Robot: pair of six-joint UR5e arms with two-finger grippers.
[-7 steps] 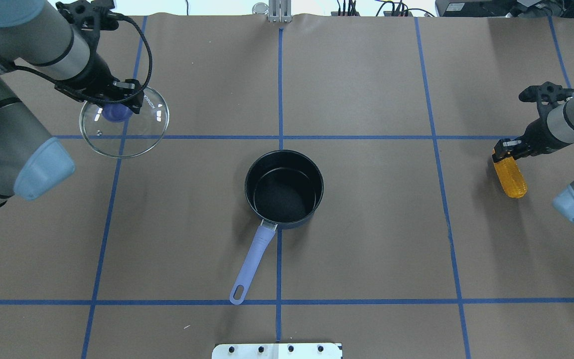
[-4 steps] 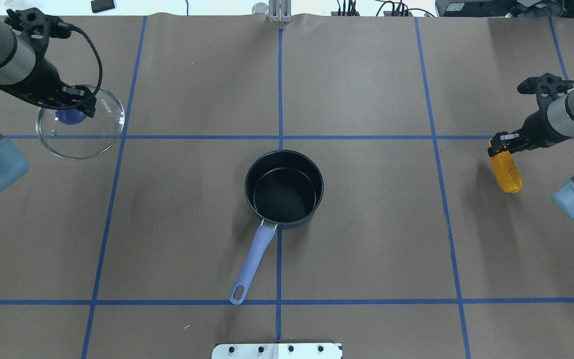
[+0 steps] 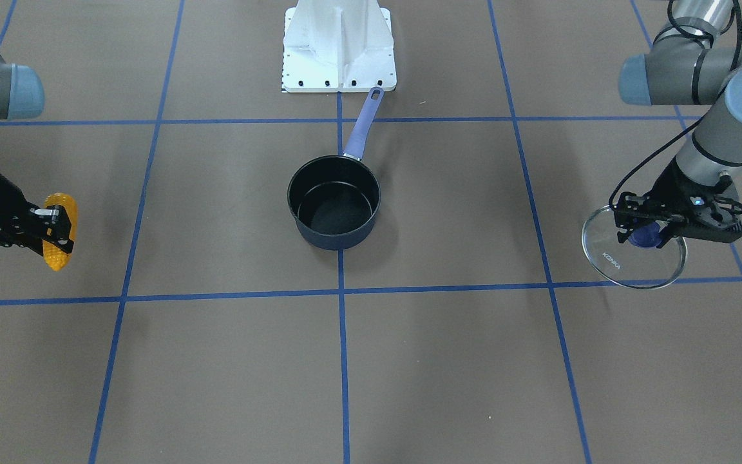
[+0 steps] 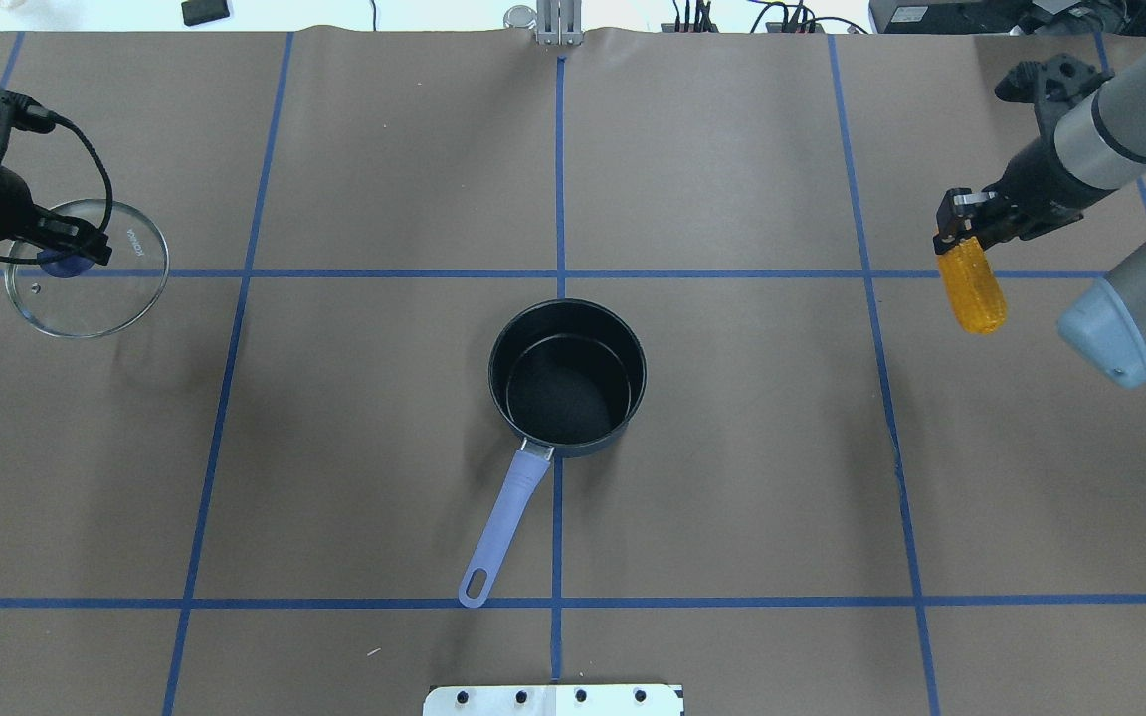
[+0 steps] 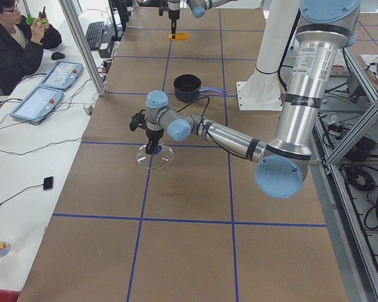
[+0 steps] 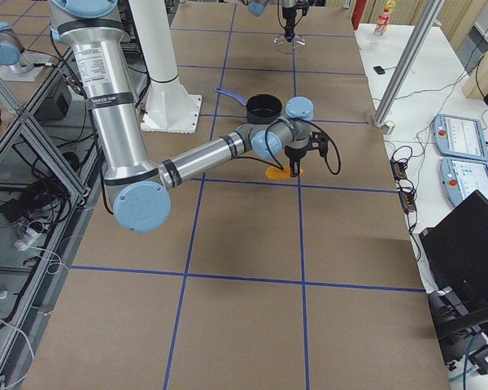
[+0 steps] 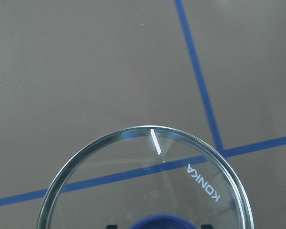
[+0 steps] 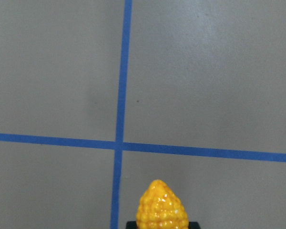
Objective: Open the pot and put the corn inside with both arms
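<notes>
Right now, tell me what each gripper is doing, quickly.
Left gripper: closed on the blue knob of the glass lid.
Right gripper: closed on the corn.

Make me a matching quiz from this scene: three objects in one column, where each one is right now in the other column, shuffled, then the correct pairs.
Things
1. orange-yellow bumpy corn cob
2. clear round glass lid with blue knob
3. dark round metal pot with lilac handle

Places
A. standing uncovered and empty at the table's middle
B. gripped at one end in the jaws of the right arm
C. gripped by its knob in the jaws of the left arm

Pairs: 1-B, 2-C, 3-A
</notes>
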